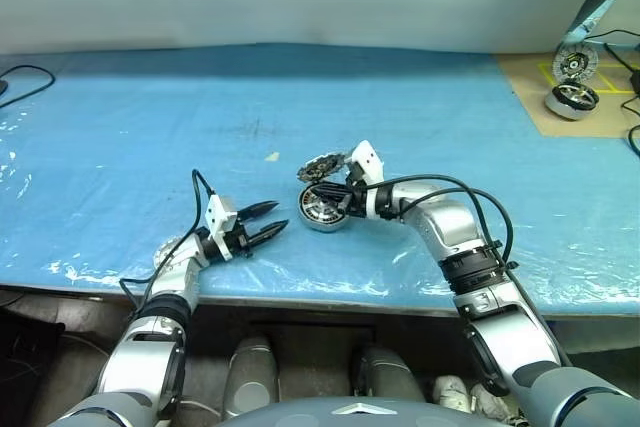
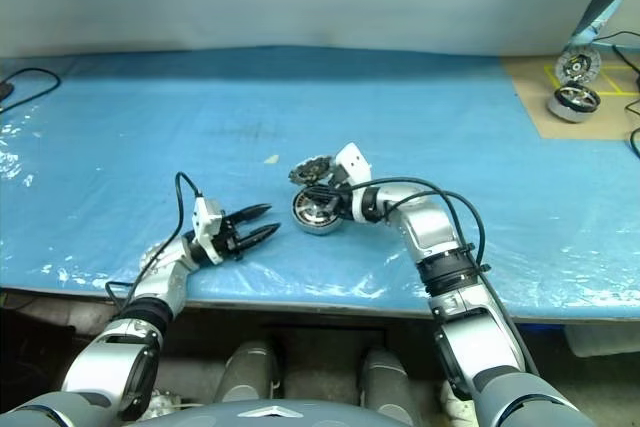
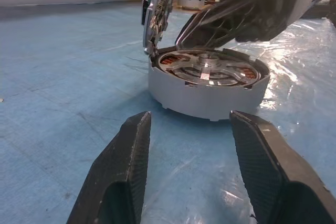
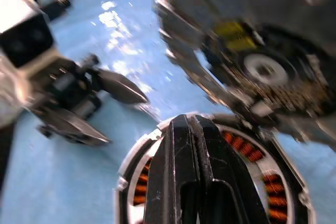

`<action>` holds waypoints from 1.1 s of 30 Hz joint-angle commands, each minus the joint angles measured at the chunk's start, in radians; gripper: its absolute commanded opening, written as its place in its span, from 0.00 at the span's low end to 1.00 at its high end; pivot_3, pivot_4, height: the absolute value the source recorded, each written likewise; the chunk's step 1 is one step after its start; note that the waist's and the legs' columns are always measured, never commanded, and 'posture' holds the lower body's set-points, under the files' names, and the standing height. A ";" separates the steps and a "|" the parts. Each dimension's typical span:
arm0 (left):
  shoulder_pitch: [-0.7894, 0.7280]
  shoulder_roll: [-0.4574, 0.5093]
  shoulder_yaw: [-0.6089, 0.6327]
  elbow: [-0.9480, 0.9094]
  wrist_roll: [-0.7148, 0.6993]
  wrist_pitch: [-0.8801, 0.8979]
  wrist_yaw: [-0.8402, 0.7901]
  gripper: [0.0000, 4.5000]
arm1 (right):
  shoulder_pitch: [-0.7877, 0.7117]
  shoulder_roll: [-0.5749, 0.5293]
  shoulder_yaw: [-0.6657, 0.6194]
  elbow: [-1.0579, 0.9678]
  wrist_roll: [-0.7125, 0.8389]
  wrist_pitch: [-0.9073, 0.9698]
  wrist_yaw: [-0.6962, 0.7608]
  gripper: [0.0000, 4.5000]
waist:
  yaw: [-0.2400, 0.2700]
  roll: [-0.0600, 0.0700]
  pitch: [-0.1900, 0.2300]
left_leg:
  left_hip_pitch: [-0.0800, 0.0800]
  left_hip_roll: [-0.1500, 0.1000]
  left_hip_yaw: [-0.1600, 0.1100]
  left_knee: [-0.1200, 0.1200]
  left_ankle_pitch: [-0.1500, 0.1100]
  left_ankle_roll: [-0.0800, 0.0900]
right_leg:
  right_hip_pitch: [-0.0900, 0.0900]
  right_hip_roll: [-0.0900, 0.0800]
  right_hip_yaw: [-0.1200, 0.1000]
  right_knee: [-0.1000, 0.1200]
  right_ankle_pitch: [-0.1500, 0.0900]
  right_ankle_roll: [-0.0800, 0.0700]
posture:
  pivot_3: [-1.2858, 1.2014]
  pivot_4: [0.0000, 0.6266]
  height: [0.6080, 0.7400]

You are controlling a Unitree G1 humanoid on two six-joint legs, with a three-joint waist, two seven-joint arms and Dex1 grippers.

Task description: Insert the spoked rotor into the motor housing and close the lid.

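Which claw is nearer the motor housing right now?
Right. The right claw sits shut directly over the motor housing, under its raised lid. The left claw is open, beside the housing, short of it.

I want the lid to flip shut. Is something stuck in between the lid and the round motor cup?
Yes. The right gripper, shut, reaches over the open motor housing, right under the raised lid. It must pull away first.

Matt grey metal motor housing [image 3: 207, 95] on glossy, crinkled blue plastic sheet [image 1: 150, 137].
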 commanded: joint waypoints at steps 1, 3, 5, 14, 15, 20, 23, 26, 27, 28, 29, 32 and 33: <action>0.000 0.018 0.036 0.149 0.029 -0.009 0.022 0.56 | -0.011 -0.018 -0.061 -0.117 0.079 0.034 0.025 0.01 | 0.001 0.001 0.000 | 0.001 0.000 0.000 -0.001 0.000 0.000 | 0.000 0.000 0.000 0.000 -0.001 0.001 | 0.52 0.24 1.00; -0.022 0.037 0.060 0.205 0.029 -0.009 0.031 0.56 | 0.000 -0.045 -0.077 -0.165 0.099 0.057 0.033 0.01 | 0.002 0.001 -0.001 | 0.003 0.000 0.000 -0.005 0.000 0.000 | 0.001 0.000 0.000 0.000 -0.001 0.002 | 0.52 0.24 1.00; -0.050 0.056 0.083 0.212 0.017 0.010 0.017 0.56 | 0.015 -0.069 -0.091 -0.200 0.113 0.079 0.029 0.01 | 0.001 0.001 -0.001 | 0.006 -0.001 0.000 -0.010 0.000 0.000 | 0.001 0.000 0.001 0.000 -0.001 0.002 | 0.52 0.24 1.00; -0.141 0.036 0.062 -0.508 -0.089 0.545 0.260 0.56 | 0.117 -0.143 -0.129 -0.293 0.131 0.135 -0.032 0.01 | -0.002 -0.007 0.004 | -0.023 0.002 -0.001 0.001 0.005 -0.002 | -0.021 0.003 -0.004 0.001 0.007 -0.003 | 0.52 0.24 1.00; -0.132 0.030 0.059 -0.562 -0.091 0.582 0.291 0.56 | 0.127 -0.146 -0.129 -0.300 0.131 0.136 -0.038 0.01 | -0.003 -0.007 0.004 | -0.028 0.001 -0.001 0.005 0.005 -0.002 | -0.021 0.002 -0.004 -0.002 0.007 -0.003 | 0.52 0.24 1.00; -0.079 0.047 0.082 -0.671 -0.137 0.644 0.297 0.42 | 0.176 -0.149 -0.128 -0.353 0.146 0.159 -0.069 0.00 | -0.006 -0.007 0.004 | -0.034 -0.001 0.001 0.005 0.004 0.001 | -0.024 0.006 -0.006 -0.005 0.008 -0.002 | 0.52 0.24 1.00; -0.133 0.052 0.071 -0.599 -0.129 0.645 0.266 0.19 | 0.198 -0.157 -0.138 -0.379 0.158 0.173 -0.085 0.00 | -0.003 -0.007 0.004 | -0.034 0.003 -0.001 0.001 0.003 -0.001 | -0.024 0.009 -0.012 -0.005 0.007 -0.002 | 0.52 0.24 1.00; -0.201 0.049 0.056 -0.505 -0.108 0.618 0.225 0.01 | 0.220 -0.176 -0.153 -0.405 0.170 0.185 -0.086 0.00 | 0.001 -0.007 0.005 | -0.033 0.002 -0.002 0.006 0.001 -0.004 | -0.022 0.007 -0.012 -0.001 0.007 -0.002 | 0.52 0.24 1.00; -0.224 0.046 0.051 -0.476 -0.100 0.604 0.210 0.01 | 0.230 -0.185 -0.156 -0.418 0.175 0.188 -0.085 0.00 | 0.001 -0.007 0.005 | -0.032 0.002 -0.002 0.007 0.001 -0.004 | -0.020 0.004 -0.011 -0.002 0.007 -0.002 | 0.52 0.24 1.00; -0.254 0.036 0.050 -0.447 -0.102 0.600 0.198 0.01 | 0.244 -0.196 -0.163 -0.438 0.183 0.196 -0.084 0.00 | 0.001 -0.007 0.005 | -0.030 0.001 -0.001 0.007 0.002 -0.003 | -0.019 0.002 -0.010 -0.003 0.006 -0.002 | 0.52 0.24 1.00; -0.276 0.030 0.050 -0.425 -0.104 0.596 0.188 0.01 | 0.254 -0.204 -0.168 -0.452 0.190 0.202 -0.084 0.00 | 0.003 -0.007 0.005 | -0.029 0.000 -0.001 0.007 0.002 -0.002 | -0.017 0.001 -0.009 -0.004 0.006 -0.002 | 0.52 0.24 1.00; -0.339 0.018 0.055 -0.344 -0.094 0.571 0.174 0.01 | 0.278 -0.218 -0.176 -0.481 0.201 0.215 -0.097 0.00 | 0.002 -0.009 0.006 | -0.029 -0.002 -0.001 0.008 0.004 0.000 | -0.016 -0.002 -0.008 -0.006 0.007 0.000 | 0.52 0.24 1.00; -0.374 0.012 0.058 -0.293 -0.081 0.550 0.186 0.01 | 0.289 -0.217 -0.176 -0.489 0.201 0.217 -0.104 0.00 | 0.002 -0.009 0.006 | -0.029 -0.002 -0.001 0.008 0.004 0.001 | -0.016 -0.002 -0.008 -0.006 0.007 0.000 | 0.52 0.24 1.00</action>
